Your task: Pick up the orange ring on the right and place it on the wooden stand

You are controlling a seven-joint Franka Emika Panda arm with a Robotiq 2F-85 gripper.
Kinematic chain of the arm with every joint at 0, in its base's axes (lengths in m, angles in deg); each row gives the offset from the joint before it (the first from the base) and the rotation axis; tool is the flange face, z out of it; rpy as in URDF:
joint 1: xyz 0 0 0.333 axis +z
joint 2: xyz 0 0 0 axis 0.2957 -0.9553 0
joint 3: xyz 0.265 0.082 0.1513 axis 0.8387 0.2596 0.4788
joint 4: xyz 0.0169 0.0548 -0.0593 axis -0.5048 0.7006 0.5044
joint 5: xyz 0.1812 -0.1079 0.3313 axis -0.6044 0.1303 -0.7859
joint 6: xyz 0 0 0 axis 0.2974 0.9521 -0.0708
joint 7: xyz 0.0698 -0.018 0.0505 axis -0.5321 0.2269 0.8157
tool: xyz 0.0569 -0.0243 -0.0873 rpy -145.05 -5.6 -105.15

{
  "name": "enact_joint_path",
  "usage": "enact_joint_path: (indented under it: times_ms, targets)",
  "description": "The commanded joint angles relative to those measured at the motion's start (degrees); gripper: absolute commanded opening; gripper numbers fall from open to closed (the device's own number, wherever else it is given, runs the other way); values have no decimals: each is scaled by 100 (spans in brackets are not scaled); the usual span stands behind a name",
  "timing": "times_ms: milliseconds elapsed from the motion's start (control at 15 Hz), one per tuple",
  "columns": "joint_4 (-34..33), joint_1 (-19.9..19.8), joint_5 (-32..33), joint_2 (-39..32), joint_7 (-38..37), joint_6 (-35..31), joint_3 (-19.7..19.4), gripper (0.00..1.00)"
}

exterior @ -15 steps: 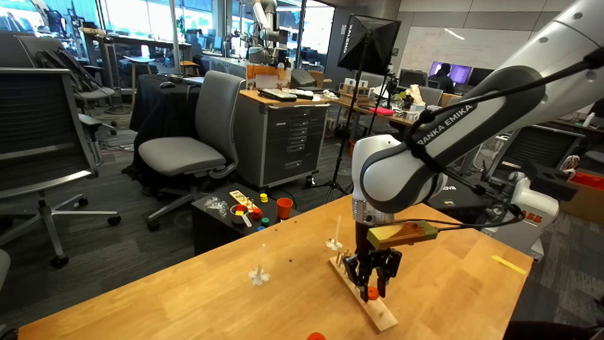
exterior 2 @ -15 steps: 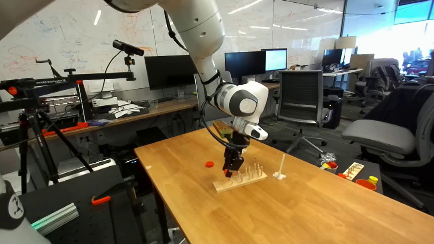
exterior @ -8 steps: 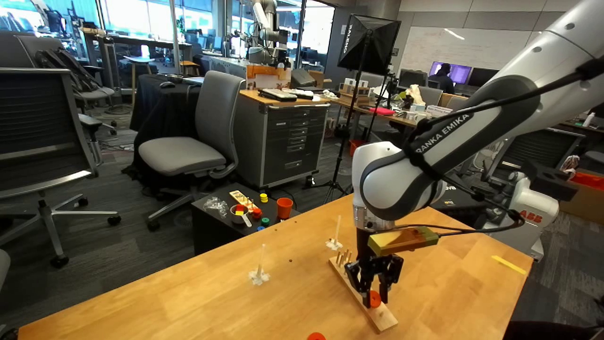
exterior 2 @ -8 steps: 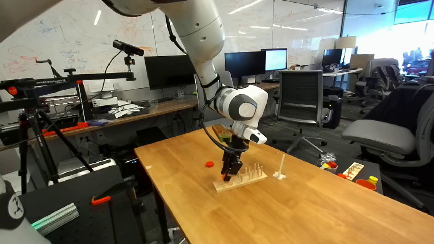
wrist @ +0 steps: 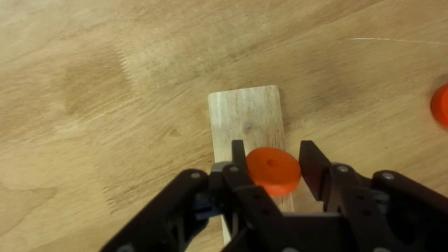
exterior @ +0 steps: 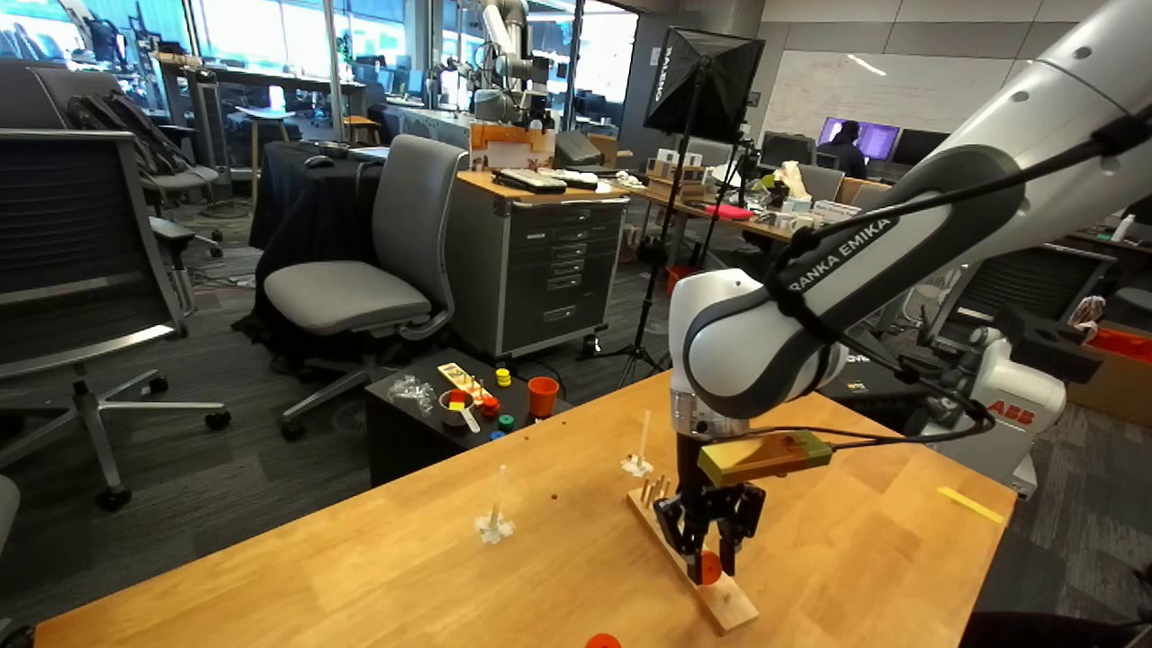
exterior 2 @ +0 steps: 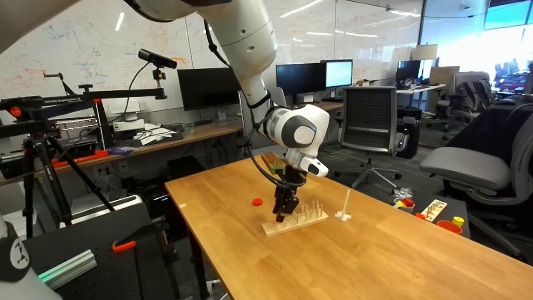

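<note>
The orange ring (wrist: 274, 175) sits between the jaws (the hand (wrist: 273, 159) grips it).

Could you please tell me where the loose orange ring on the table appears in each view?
In an exterior view: loose ring, cut off by the bottom edge.
In an exterior view: loose ring, below centre, slightly left.
Wrist view: loose ring, cut off by the right edge.
Shared landmark: wooden stand.

The wooden stand (wrist: 245, 115) hides — in part — behind the fingers (wrist: 315, 166).
</note>
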Motion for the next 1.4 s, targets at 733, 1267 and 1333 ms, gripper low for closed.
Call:
enact_joint_path:
  times_ms: [733, 1267, 1333]
  targets:
    - [-266, -37, -55, -43, 70, 189, 35, 20]
    - [-321, -87, -80, -125, 82, 241, 38, 20]
    - [-326, -98, -90, -135, 84, 246, 40, 20]
